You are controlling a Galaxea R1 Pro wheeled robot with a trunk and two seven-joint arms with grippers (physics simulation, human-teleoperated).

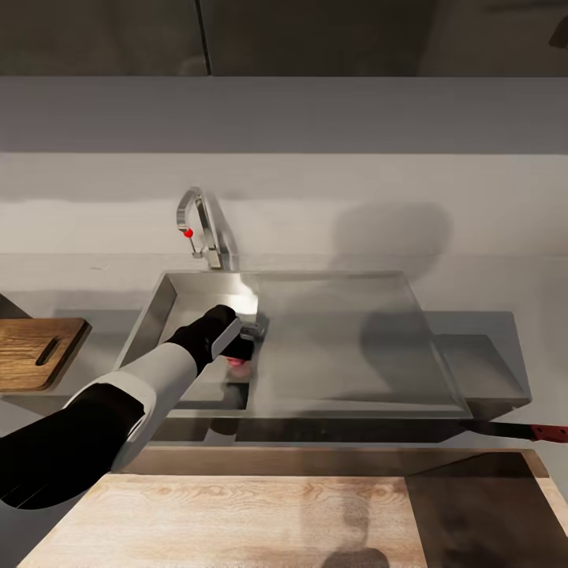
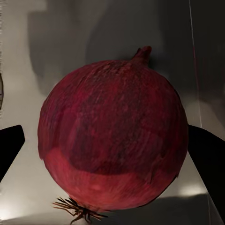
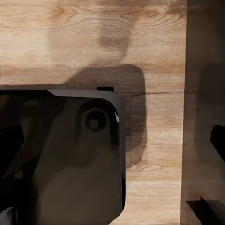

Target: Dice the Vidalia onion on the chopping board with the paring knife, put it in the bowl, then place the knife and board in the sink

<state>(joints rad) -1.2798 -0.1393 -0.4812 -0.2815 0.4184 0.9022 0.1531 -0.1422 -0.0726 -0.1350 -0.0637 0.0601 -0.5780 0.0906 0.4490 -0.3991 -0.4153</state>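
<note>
Nearest in the head view, a pale wooden surface [image 1: 237, 513] runs along the 6 o'clock edge, darker toward 4 o'clock. The right wrist view looks down on the same light wood grain with a dark rounded-corner robot part [image 3: 70, 154] over it; the right gripper's fingertips [image 3: 216, 140] show only as dark tips at the sides, so whether they are spread or pressed together cannot be told.

Just beyond the wood, at 4 o'clock, a dark blade with a red handle [image 1: 521, 431] lies on the countertop [image 1: 489, 229] along the sink's near rim.

The left arm reaches from 8 o'clock into the sink [image 1: 158, 304], its gripper [image 1: 241, 347] down in the basin's right part, beside the drainboard's edge. The Vidalia onion [image 1: 237, 361] shows pinkish just under it. In the left wrist view the onion [image 2: 112, 140] sits between the two dark fingers [image 2: 206, 164], which are spread to its width; contact cannot be told. The drainboard to the right is bare and roomy.

The chopping board [image 1: 35, 353] lies at 9 o'clock, apart from the sink's left rim. The chrome tap [image 1: 201, 225] stands at the far rim.
</note>
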